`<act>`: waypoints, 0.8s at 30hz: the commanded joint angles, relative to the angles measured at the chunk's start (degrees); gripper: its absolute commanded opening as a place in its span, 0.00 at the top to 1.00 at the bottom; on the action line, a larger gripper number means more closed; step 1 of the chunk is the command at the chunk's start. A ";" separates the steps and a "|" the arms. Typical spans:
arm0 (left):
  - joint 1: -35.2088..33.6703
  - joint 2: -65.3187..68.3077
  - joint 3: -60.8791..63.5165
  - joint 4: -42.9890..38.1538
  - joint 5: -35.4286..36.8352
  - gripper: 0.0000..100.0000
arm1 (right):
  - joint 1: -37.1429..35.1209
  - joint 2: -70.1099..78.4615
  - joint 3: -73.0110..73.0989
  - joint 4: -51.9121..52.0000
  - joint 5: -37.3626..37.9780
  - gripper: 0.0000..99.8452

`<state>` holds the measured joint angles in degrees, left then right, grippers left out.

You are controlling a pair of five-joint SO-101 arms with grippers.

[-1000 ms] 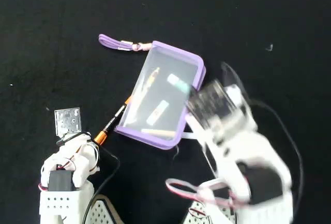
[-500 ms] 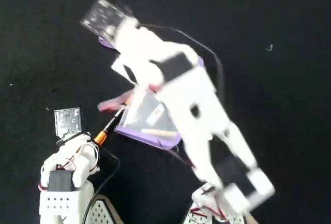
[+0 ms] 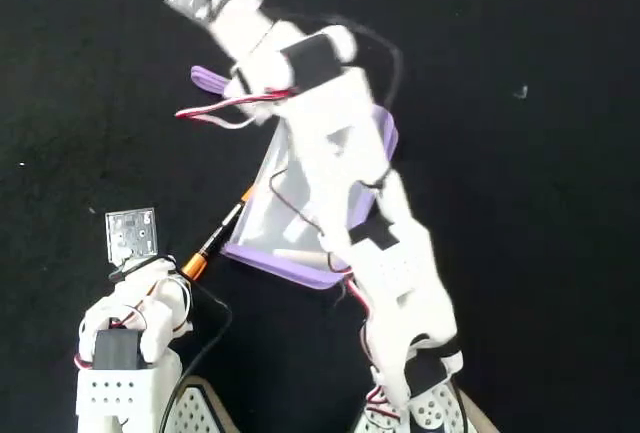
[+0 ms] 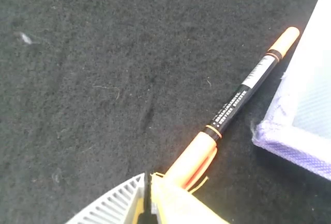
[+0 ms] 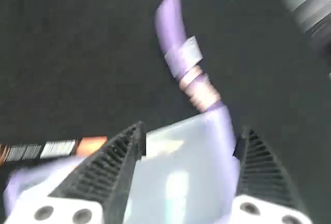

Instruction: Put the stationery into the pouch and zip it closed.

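The pouch [image 3: 255, 253] lies tilted in the middle of the black table [image 3: 520, 203]. One short purple edge faces the arms and its strap [image 3: 210, 80] trails off the far corner toward the left. The right arm is stretched right across it, covering most of the clear window. Through the part of the window left uncovered I can make out a pale stick [image 3: 300, 253] inside, lying along the near edge.

From the wrist, the right gripper [image 5: 191, 131] is spread wide. One ribbed jaw hangs on each side of the pouch's [image 5: 181, 157] far corner, with the strap [image 5: 178, 43] running away ahead of it. I can't say whether the jaws touch the fabric.

The pen [image 3: 215, 240] is out on the table. It lies slantwise beside the pouch's left long edge, with its far orange tip right at that edge. Its fat orange cap end sits right at the left gripper [image 4: 150, 182], which is folded back at the near left. The cap runs in under the gripper, but the gripper is shut and isn't pinching it. In the left wrist view the pen [image 4: 232, 105] passes close by the pouch's purple corner with a thin strip of cloth between them.

There is wide bare cloth to the right of the pouch. A broad stretch is also free to the left of the pen and strap. The table's far edge runs not far beyond the strap.
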<state>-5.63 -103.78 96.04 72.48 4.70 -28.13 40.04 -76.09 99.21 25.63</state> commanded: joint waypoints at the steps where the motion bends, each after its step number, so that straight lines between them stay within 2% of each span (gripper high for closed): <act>1: 0.22 -0.44 1.19 0.44 0.26 0.97 | 3.08 -5.23 -10.15 2.02 -0.79 0.72; 10: 0.22 -0.44 1.19 0.44 0.26 0.97 | 4.66 -21.58 -10.15 2.11 -1.23 0.72; 18: 0.22 -0.44 1.19 0.44 0.26 0.97 | 18.02 -39.25 -8.04 2.02 -7.12 0.97; 24: 0.57 -0.44 1.19 0.44 0.53 0.97 | 21.98 -45.14 -4.70 1.49 -3.08 0.97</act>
<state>-5.63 -103.78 96.04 72.48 4.70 -8.26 -1.45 -82.24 99.38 20.26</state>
